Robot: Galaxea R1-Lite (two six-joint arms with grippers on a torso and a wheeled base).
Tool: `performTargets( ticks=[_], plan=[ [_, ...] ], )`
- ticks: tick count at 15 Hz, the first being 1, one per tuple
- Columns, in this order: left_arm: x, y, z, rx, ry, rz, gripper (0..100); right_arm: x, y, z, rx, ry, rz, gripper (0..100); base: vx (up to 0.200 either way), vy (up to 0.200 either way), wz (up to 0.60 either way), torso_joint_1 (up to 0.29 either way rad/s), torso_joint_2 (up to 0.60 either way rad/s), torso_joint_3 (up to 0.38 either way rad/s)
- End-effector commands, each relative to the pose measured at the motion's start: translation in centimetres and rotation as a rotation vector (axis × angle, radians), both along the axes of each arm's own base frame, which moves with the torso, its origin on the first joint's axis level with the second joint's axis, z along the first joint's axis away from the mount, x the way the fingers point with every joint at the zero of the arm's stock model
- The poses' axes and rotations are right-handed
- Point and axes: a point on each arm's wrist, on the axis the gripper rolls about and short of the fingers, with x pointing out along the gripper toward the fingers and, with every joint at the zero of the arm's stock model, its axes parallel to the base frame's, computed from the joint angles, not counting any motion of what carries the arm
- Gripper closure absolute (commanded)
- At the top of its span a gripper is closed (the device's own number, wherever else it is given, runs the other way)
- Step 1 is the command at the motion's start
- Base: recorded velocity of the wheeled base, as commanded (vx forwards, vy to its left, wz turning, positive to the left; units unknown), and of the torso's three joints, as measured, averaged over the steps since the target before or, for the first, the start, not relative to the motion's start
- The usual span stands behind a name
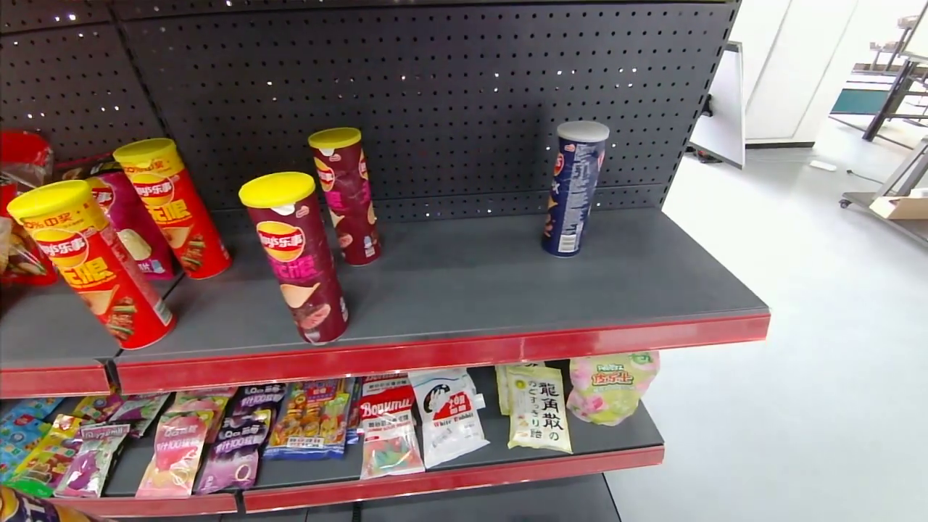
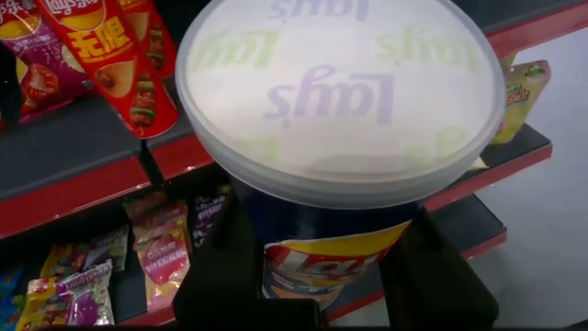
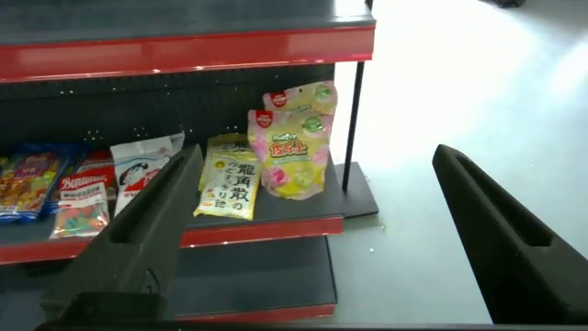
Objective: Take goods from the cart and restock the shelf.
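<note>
- Left gripper [image 2: 323, 280]: dark fingers [image 2: 220, 276] clamped on opposite sides of a blue chip can [image 2: 340, 87]; can upright in the grasp, with its pale translucent lid turned to the wrist camera; can held off the shelf, in front of its red edges
- Right gripper [image 3: 317, 156]: jaws spread wide with nothing between them; aimed at the right end of the lower shelf [image 1: 638, 435]
- Lower shelf: flat candy bags in a row; green-and-pink bag [image 3: 292, 138] at the right end, overlapping a yellow bag [image 3: 228, 179] just beside it; white bag [image 3: 142, 161] next along
- Upper shelf [image 1: 464, 286], front: maroon can [image 1: 296, 257] with a yellow lid standing near the red lip; red can [image 1: 90, 264] well to its left
- Upper shelf, back: second maroon can [image 1: 346, 196] and second red can [image 1: 172, 209] standing farther in; shelved blue can [image 1: 573, 190] with a pale lid standing alone, well apart to the right, close to the pegboard [image 1: 435, 94]; bare shelf between it and the maroon cans
</note>
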Motion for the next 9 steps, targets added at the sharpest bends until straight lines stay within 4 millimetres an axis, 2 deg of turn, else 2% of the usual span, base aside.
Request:
performTargets(
  ticks=[1,5,9],
  plan=[
    [0.03,-0.01,0.02,0.0,0.001,0.0,100,0.02,0.0,-0.04,0.0,0.003,0.0,0,0.0,-0.2,0.0,-0.002,0.01,0.002],
    [0.05,-0.01,0.03,-0.004,0.004,0.0,100,0.02,0.0,-0.04,0.0,0.003,0.0,0,0.0,-0.2,0.0,0.005,0.0,0.0],
    [-0.05,0.01,0.04,-0.005,-0.005,-0.003,100,0.02,0.0,-0.04,-0.002,0.003,0.0,0,0.0,0.0,0.0,0.0,0.0,0.0]
  ],
)
